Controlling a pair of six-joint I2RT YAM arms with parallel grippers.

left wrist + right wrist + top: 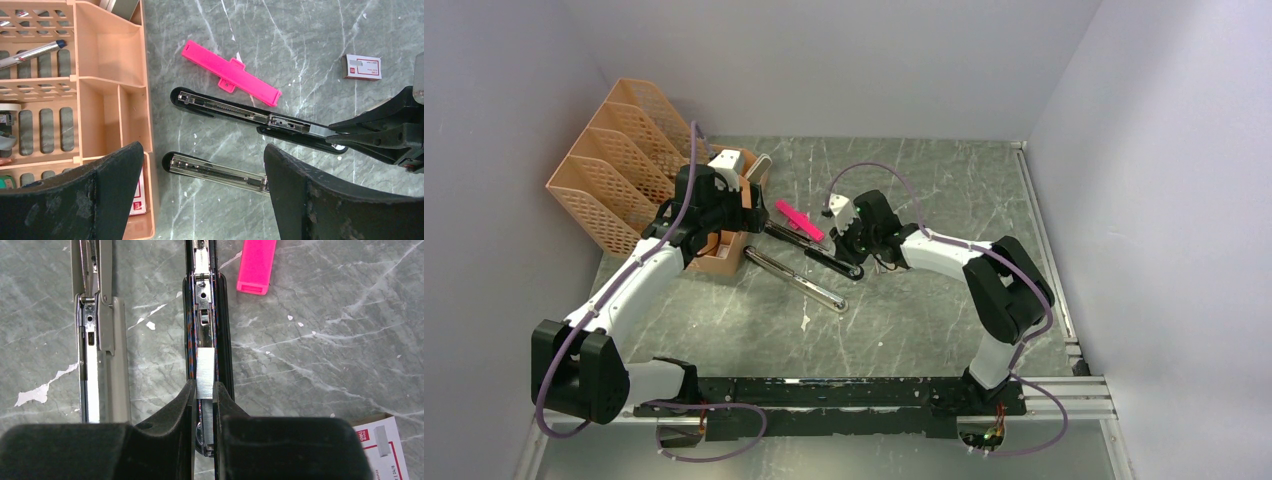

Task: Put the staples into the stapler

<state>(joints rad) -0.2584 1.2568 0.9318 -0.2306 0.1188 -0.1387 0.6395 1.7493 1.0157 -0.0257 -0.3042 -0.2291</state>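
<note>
Between my right fingers [172, 412], which are matt black plastic, the staples [205, 374] look like bright, finely ribbed metal. Just past the tips, the stapler [202, 305] shows a glossy black shell around a shiny metal rail. The pink piece [256, 265] farther out is smooth plastic. The table [325, 340] is smooth and stone-patterned (chipped white in spots). My left fingers [320, 200] are scuffed, dusty black. The box [382, 445] beside my right fingers is printed card.
</note>
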